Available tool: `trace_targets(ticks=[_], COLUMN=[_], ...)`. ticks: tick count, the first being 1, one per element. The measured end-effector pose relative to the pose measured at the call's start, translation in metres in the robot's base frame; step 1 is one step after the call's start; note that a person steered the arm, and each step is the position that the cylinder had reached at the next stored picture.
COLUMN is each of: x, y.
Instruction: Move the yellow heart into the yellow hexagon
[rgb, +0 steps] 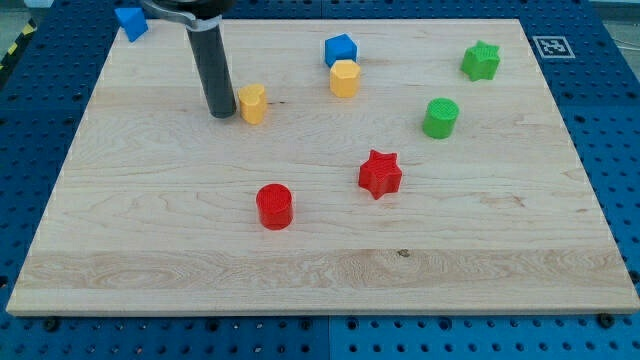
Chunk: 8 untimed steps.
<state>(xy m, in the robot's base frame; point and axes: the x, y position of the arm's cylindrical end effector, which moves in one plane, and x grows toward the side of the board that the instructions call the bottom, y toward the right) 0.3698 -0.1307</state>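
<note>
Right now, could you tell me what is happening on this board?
A single arm with a dark rod is working on the wooden board. My tip sits right against the view's left side of the yellow heart, placed to push it toward the view's right. The yellow hexagon lies further right and slightly toward the view's top, apparently touching a blue block behind it. The heart and hexagon are still clearly apart, so the task is not yet done.

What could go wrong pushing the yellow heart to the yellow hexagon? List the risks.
1. My tip sits at the yellow heart's left edge; an off-centre push could let the heart slip aside.
2. The blue block touches the yellow hexagon from above; a hard arrival may shove both.
</note>
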Motion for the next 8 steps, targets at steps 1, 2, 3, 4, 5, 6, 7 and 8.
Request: trace_targets(ticks=[1,2,3,4,5,6,7,8], x=[-0.009,-0.006,0.010,0.019,0.019,0.021,0.022,0.033], y=[-0.002,0.013,0.027,0.048,0.063,0.076,0.098,0.137])
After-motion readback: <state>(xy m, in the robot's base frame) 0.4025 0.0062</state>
